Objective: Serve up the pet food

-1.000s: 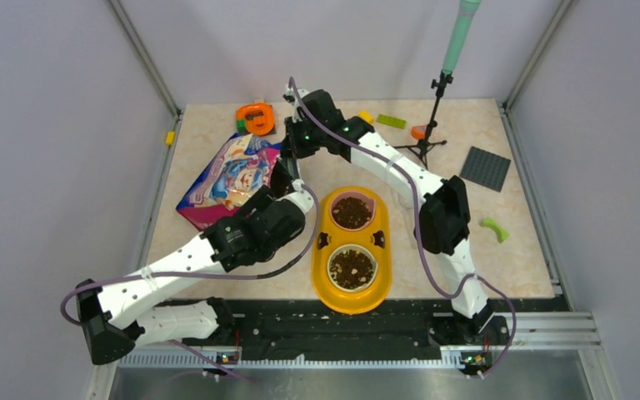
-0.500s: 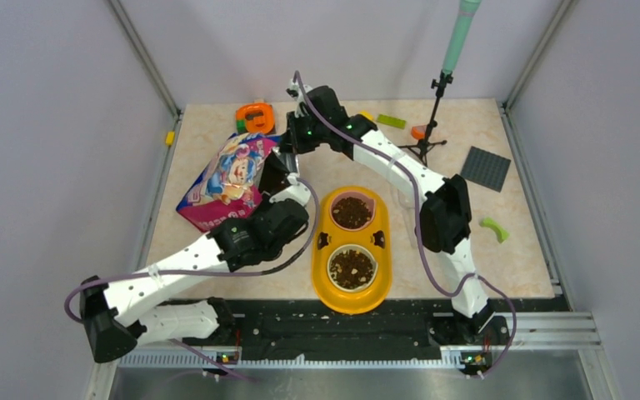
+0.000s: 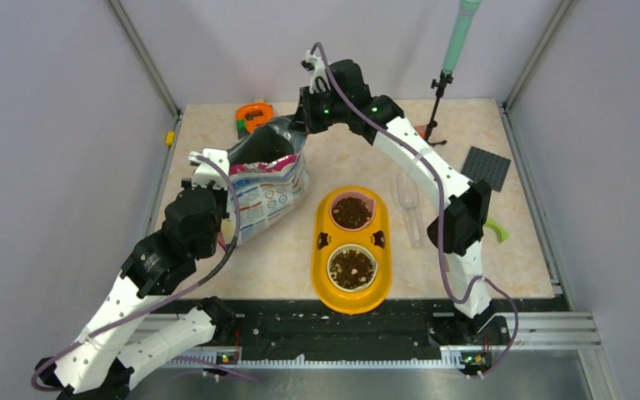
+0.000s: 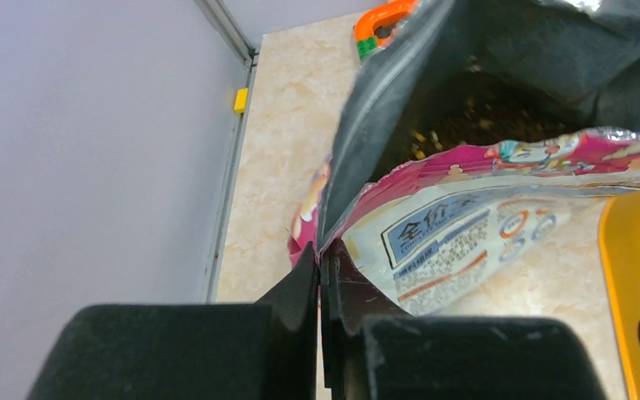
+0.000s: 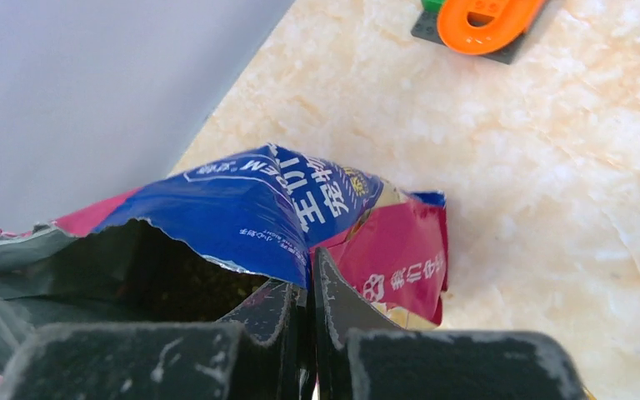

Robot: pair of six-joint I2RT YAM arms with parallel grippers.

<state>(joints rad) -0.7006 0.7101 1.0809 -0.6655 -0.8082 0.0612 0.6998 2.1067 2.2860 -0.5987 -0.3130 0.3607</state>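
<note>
Marbled table (image 3: pixel 517 250) held the bag (image 3: pixel 271 196) upright at ten o'clock, flat a second before; left tool (image 4: pixel 321 260) and right tool (image 5: pixel 310 279) pinched its rim tight; pet food (image 4: pixel 471 117) lay exposed.

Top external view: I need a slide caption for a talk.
Left hand and right hand hold the cat food bag open beside a yellow double bowl holding kibble.

The bag (image 3: pixel 271 196) left of the yellow-orange feeder (image 3: pixel 352 302) is pink and blue with a white patch of tiny writing, and dark grey inside. The pet food (image 3: pixel 352 267) in the feeder is dark brown. The table (image 3: pixel 517 258) under the feeder is pale beige with cloudy marks.
</note>
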